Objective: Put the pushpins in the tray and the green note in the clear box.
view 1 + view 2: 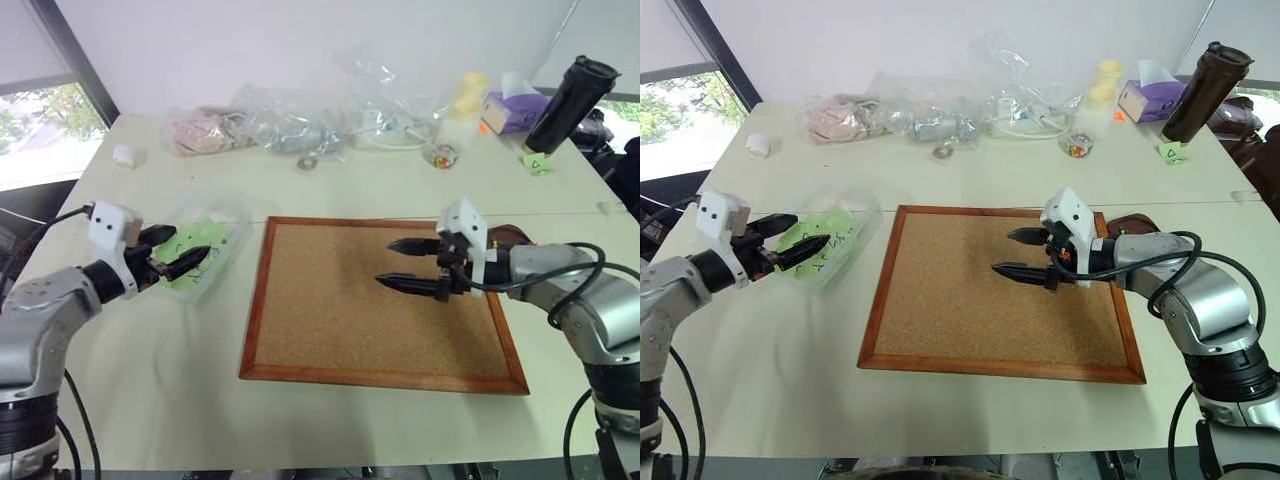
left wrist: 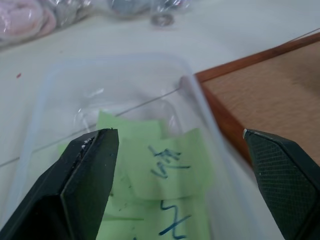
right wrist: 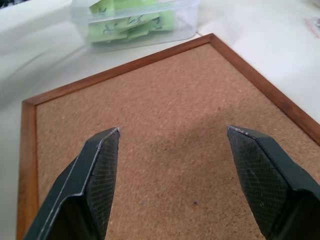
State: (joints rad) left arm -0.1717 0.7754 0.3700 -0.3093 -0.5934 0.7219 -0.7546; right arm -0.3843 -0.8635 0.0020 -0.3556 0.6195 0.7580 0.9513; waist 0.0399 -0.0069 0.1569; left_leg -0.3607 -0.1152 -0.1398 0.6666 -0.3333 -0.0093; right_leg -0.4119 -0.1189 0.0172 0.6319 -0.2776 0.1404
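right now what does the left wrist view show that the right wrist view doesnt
Left wrist view alone: the left tool, its fingers apart, right over the clear box, so the blue scribbles on the green notes show close up, plus clear plastic bags at the far table edge.

Right wrist view alone: the right tool, also open, above the bare middle of the cork board, with most of its wooden frame.

Both: the clear box with the green notes lying inside, and the cork board beside it.

cork board: 1 | clear box: 1 | green notes: several
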